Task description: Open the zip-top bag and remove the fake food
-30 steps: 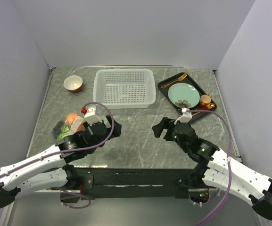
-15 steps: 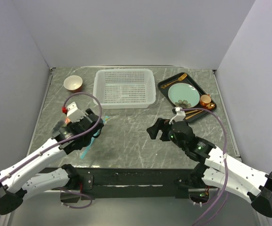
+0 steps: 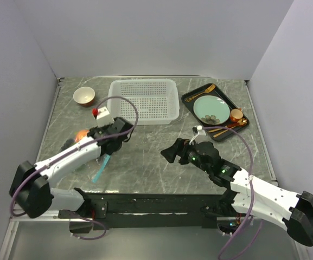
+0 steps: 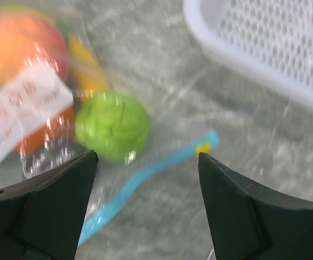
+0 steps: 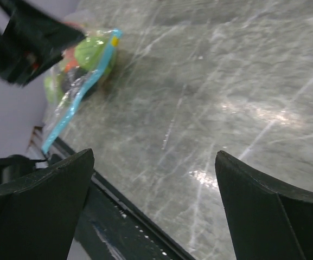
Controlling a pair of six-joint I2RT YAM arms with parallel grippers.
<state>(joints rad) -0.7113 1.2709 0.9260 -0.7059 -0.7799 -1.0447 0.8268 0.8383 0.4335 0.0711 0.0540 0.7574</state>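
Zip-top bag (image 4: 37,108): clear, crinkly, white label seen on face; laid flat at left of work area. Teal zip strip (image 4: 151,170) run along right edge (sealed or open not discernible). Fake food (image 4: 112,125) contained inside: green ball, orange fruit, yellow piece.

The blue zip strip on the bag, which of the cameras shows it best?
The left wrist view: the zip strip fills mid-frame, close up, though slightly blurred. The right wrist view shows it farther off, in the upper left corner. The top view shows only a small teal sliver.
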